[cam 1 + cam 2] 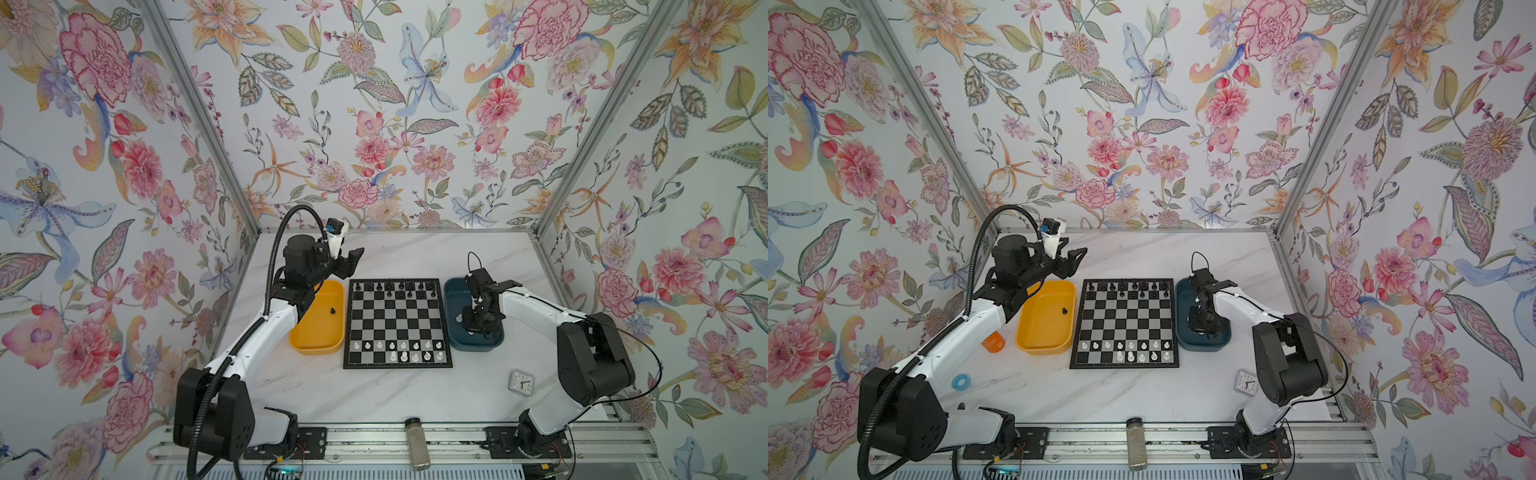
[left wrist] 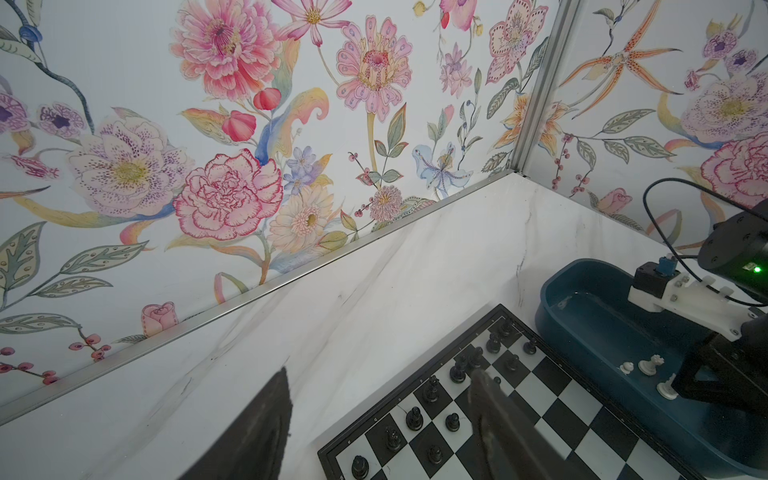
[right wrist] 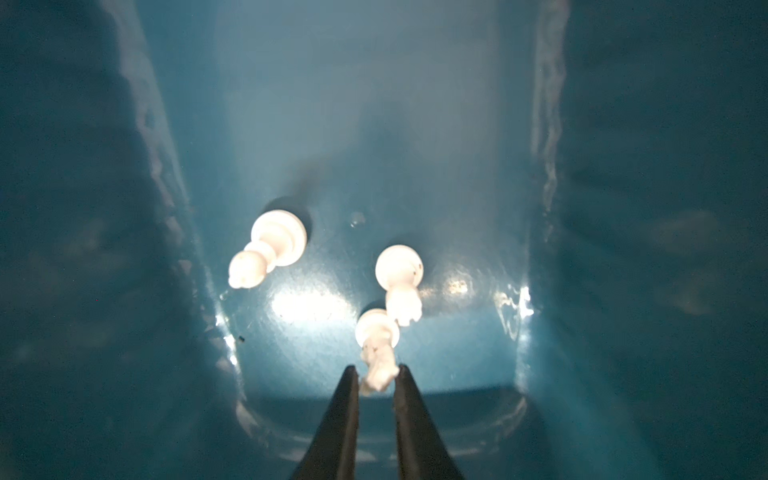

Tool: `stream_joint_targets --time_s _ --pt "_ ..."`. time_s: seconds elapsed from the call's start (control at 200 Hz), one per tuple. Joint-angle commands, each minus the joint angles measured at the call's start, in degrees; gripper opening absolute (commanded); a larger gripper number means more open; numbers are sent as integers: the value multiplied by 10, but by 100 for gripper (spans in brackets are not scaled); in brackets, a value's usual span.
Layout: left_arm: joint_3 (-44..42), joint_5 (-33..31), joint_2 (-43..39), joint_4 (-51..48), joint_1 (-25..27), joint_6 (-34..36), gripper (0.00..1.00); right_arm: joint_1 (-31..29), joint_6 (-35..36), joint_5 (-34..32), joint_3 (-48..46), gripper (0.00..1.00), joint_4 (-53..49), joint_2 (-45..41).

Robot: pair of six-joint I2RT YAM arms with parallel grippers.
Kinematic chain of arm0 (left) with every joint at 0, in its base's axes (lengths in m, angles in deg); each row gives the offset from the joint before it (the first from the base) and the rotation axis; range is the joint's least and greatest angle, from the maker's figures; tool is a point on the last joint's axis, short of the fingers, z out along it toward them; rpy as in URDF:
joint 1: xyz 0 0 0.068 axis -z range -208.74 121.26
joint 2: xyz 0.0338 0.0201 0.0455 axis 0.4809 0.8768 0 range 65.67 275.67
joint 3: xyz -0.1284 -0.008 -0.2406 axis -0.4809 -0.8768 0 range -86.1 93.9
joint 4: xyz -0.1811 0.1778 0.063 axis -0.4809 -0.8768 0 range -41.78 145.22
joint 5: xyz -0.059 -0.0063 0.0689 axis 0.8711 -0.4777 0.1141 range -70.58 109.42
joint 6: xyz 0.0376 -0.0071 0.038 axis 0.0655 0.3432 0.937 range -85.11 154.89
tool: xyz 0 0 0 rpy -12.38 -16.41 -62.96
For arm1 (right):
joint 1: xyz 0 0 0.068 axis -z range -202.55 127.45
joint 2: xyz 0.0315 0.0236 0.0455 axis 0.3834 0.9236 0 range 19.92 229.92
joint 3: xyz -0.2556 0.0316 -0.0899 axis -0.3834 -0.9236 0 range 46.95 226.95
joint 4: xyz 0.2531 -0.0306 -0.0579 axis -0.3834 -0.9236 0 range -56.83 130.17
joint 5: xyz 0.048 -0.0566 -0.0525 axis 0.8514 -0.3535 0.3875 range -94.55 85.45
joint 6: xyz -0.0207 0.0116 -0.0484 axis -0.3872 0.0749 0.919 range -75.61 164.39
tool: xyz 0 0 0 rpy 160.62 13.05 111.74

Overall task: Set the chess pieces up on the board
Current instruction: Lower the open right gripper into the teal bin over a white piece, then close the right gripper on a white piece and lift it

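Observation:
The board (image 1: pixel 397 365) (image 1: pixel 1124 365) lies mid-table, with black chess pieces (image 1: pixel 388 286) on its two far rows and white ones (image 1: pixel 403 355) on its two near rows. My right gripper (image 3: pixel 376 372) reaches down into the dark blue tray (image 1: pixel 453 338), its fingers pinching the top of a white chess piece (image 3: pixel 376 353). Two more white pieces (image 3: pixel 270 245) (image 3: pixel 401 282) stand on the tray floor beside it. My left gripper (image 1: pixel 353 257) (image 2: pixel 380 372) hangs open and empty above the table by the board's far left corner. One black piece (image 1: pixel 332 310) stands in the yellow tray (image 1: pixel 318 345).
A small clock (image 1: pixel 521 382) lies near the right arm's base. A jar (image 1: pixel 417 442) lies on the front rail. An orange object (image 1: pixel 993 343) and a blue ring (image 1: pixel 961 381) sit under the left arm. Flowered walls close in three sides.

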Motion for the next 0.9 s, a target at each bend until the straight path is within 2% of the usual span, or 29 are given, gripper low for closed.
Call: stream_joint_targets --time_s 0.0,0.295,0.546,0.891 --pt "14 14 0 -8 -8 6 69 4 -3 -9 13 17 -1 13" --pt "11 15 -1 -9 -8 6 69 4 -2 -8 13 13 -1 18" --pt "9 15 -1 -7 -10 6 69 3 1 -7 16 0 -5 14" --pt "-3 19 -9 0 -11 5 69 -8 6 -21 33 0 -50 -13"
